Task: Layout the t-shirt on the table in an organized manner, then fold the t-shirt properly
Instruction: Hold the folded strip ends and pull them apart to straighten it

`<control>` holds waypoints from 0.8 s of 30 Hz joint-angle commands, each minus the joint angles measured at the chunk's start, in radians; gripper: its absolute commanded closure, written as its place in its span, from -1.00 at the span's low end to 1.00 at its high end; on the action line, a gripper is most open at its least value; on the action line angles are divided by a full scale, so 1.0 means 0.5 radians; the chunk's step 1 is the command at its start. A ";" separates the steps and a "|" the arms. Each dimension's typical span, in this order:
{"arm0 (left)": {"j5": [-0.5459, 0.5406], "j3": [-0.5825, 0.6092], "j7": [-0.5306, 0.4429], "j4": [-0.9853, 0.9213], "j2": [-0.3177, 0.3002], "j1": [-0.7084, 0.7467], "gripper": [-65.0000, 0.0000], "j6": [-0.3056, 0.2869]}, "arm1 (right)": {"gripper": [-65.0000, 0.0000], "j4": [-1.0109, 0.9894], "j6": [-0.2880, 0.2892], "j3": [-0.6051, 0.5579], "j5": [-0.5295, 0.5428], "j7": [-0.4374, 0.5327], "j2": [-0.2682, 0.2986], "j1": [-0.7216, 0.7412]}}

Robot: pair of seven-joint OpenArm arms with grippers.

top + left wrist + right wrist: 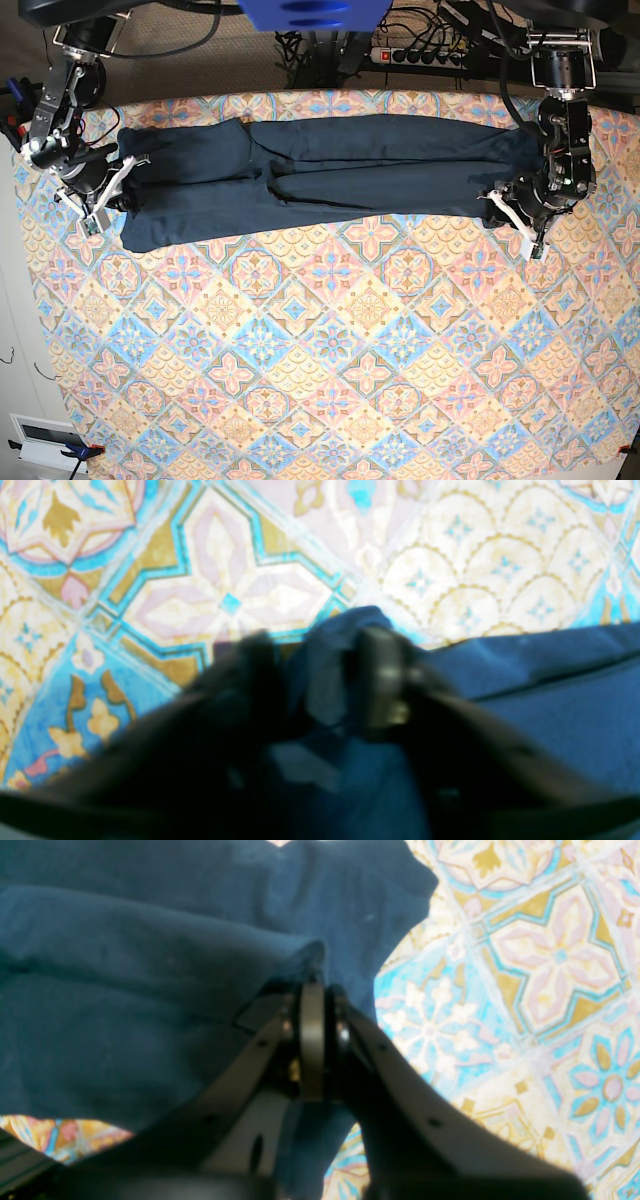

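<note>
The dark navy t-shirt (330, 170) lies stretched in a long band across the far part of the patterned table (330, 350). My left gripper (512, 212) is at the band's right end. In the left wrist view the picture is blurred: the left gripper (320, 645) has its jaws partly apart, with a bunch of t-shirt (550, 690) fabric between them. My right gripper (110, 190) sits at the band's left end. In the right wrist view the right gripper (312, 985) is shut on a fold of the t-shirt (125, 965).
A power strip with cables (430, 55) lies beyond the table's far edge. Patterned tabletop (225, 590) stretches ahead of the left gripper, and tabletop (525, 990) shows to the right of the right gripper. The near half of the table holds only its cloth.
</note>
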 commanded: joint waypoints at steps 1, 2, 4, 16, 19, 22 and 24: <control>-0.007 -0.025 -0.027 0.025 -0.034 -0.027 0.58 -0.004 | 0.99 0.028 -0.009 0.015 0.014 0.036 0.036 0.026; -0.007 -0.034 -0.030 0.025 -0.034 -0.037 0.83 -0.001 | 0.99 0.028 -0.009 0.015 0.014 0.036 0.036 0.026; -0.004 -0.148 -0.030 0.025 -0.034 -0.037 1.00 0.009 | 0.99 0.028 -0.009 0.015 0.014 0.036 0.036 0.026; -0.133 -0.875 -0.009 0.028 0.009 0.108 1.00 -0.001 | 0.99 0.025 -0.009 0.015 0.011 0.036 0.036 0.029; -0.237 -0.878 -0.021 0.028 -0.019 0.200 1.00 0.002 | 0.99 0.025 -0.009 0.015 0.011 0.036 0.036 0.029; -0.262 -0.878 -0.027 0.028 -0.013 0.215 1.00 0.006 | 0.99 0.019 -0.009 0.015 0.011 0.036 0.036 0.029; -0.265 -0.878 -0.018 0.028 -0.010 0.203 1.00 0.006 | 0.99 0.013 -0.009 0.015 0.011 0.036 0.036 0.029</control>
